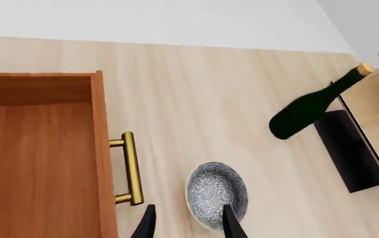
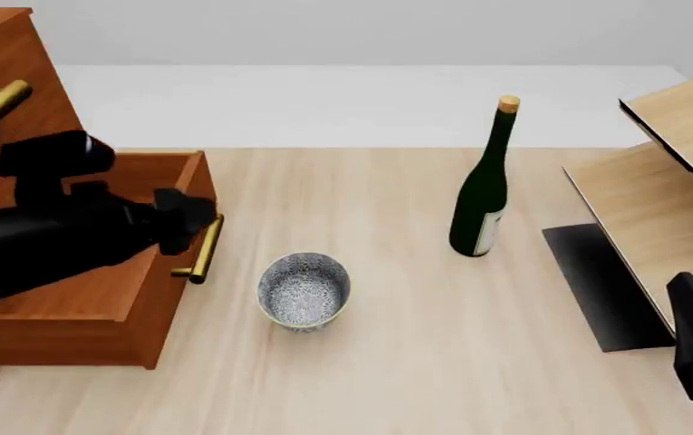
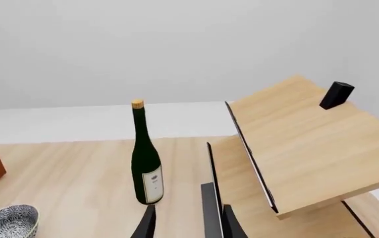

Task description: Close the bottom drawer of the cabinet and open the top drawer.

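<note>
Nearest, at the lower right edge of the front view: right gripper (image 3: 188, 223), idle and well apart from the cabinet, fingers parted with nothing between them in its own wrist view.

Next out, on the left: left gripper (image 1: 188, 223), hovering above the pulled-out bottom drawer (image 2: 81, 299) and just beside its brass handle (image 1: 131, 168). Fingers spread, gripping nothing; in the wrist view the handle lies off to one side of the gap rather than inside it, with a patterned bowl (image 2: 305, 290) showing between the tips on the table (image 2: 443, 362) below. Bottom drawer plainly open, its box standing well out from the cabinet (image 2: 2, 72), front panel toward the bowl.

Farther back: dark green bottle (image 2: 483, 195) upright mid-table, pale shelf unit (image 2: 672, 172) at the right. Higher on the cabinet front, one more brass handle at the top left; impossible to tell from here which drawer it belongs to, and the top drawer otherwise out of frame.

Step in hand, by the look of it: closing the bottom drawer, not yet done. Next move likely: settle against the drawer front or handle and push straight in toward the cabinet, keeping clear of the bowl; then up to the top drawer for a grip and pull.
</note>
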Robot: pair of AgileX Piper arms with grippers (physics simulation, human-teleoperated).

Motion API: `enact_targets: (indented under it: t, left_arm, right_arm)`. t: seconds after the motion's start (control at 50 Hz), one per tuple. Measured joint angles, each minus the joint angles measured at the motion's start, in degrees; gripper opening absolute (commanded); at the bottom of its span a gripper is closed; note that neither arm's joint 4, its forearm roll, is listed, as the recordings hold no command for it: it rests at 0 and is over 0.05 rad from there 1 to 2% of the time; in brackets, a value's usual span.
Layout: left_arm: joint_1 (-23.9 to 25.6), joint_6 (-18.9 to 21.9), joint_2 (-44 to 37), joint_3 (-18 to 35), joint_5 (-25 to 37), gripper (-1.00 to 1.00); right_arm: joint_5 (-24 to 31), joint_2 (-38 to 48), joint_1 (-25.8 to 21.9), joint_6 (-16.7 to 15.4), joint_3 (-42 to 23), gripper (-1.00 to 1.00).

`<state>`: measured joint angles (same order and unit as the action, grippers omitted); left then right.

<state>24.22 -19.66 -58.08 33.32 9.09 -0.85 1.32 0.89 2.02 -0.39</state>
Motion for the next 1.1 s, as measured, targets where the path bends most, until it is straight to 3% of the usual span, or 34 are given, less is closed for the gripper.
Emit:
enact_targets:
  t: [0.14,0.44,0.84,1.02,1.1]
  left_arm:
    - [1.5,-3.4,-2.4,0.9,1.8,1.00]
    - [2.5,-6.1,-6.0,2.5,5.6,1.00]
    - [4.7,-13.1,-11.2,-1.5,3.1,1.00]
    - [4.1,-14.3,-12.9,-3.3,1.7,1.00]
    - [2.1,-12.5,-13.7,-3.5,2.1,1.00]
  right_arm:
    - [0.0,0.1,0.1,0.5,-0.1,1.00]
    - [0.0,0.2,0.1,1.1,-0.2,1.00]
    - [-0.3,0.6,0.2,1.3,-0.3,1.00]
    - [0.0,0.4,0.2,1.4,-0.3,1.00]
    - [0.1,0.3,0.2,1.4,-0.4,1.00]
